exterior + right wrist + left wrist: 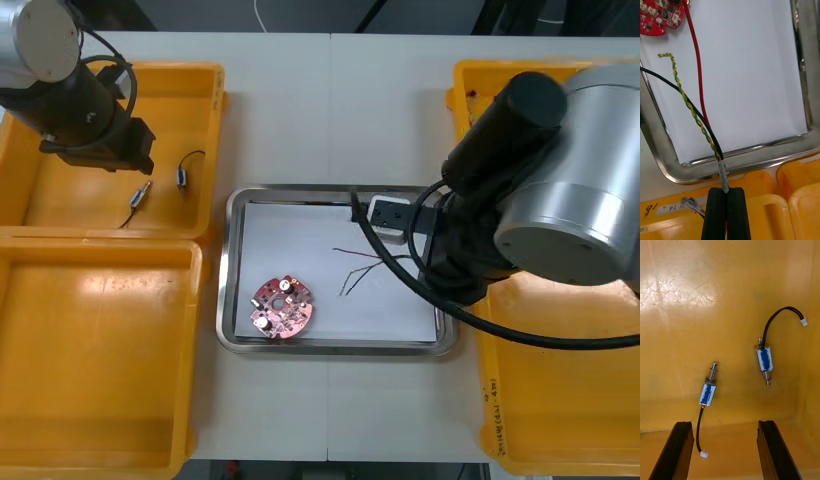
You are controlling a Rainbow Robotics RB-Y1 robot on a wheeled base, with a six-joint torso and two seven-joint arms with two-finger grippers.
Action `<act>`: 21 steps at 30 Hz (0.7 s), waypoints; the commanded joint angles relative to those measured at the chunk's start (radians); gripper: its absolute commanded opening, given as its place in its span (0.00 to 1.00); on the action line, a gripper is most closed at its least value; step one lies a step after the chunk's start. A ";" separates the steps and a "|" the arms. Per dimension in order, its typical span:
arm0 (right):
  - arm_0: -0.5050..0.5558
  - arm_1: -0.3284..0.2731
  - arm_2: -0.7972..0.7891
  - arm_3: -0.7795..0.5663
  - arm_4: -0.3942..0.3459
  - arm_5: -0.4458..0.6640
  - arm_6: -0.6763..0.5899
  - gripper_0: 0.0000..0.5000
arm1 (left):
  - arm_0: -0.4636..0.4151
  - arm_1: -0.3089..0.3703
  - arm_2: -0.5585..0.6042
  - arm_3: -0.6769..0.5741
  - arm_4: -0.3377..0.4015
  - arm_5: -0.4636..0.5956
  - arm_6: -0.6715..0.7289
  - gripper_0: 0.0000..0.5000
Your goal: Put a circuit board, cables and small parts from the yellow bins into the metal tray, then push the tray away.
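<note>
Metal tray (pixel 233 300): white inside, at the centre of the table (pixel 300 110), between the yellow bins. Circuit board (pixel 282 307): round, red, flat on the tray floor at about 7 o'clock, apart from the rim. Cable (pixel 360 265): red, black and twisted yellow-and-green strands fanned over the tray floor from the 3 o'clock side toward the board; the red strand reaches the board's edge in the right wrist view, and the grey sleeve end is above the tray. Right gripper (pixel 727 190): above the tray, just inside its 3 o'clock rim, fingers pinched close on the cable's grey sleeve. Left gripper (pixel 725 423): fingers spread wide, nothing between them, above the floor of the far left bin (pixel 215 100). Small metal parts (pixel 140 195): two, blue-banded, each with a thin black lead, lying apart near that bin's 4 o'clock corner, just beyond the left fingers.
</note>
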 commanded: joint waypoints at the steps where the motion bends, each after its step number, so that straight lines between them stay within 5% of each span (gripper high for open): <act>1: -0.034 0.043 0.065 0.073 0.033 0.003 0.047 0.00 | -0.056 -0.012 -0.041 0.049 -0.013 -0.059 -0.124 1.00; 12: -0.034 0.128 0.100 0.219 0.101 -0.016 0.064 0.00 | -0.056 -0.018 -0.097 0.150 -0.016 -0.145 -0.154 1.00; 21: -0.032 0.140 0.170 0.277 0.193 -0.124 0.066 0.00 | -0.056 -0.024 -0.121 0.209 -0.030 -0.183 -0.177 1.00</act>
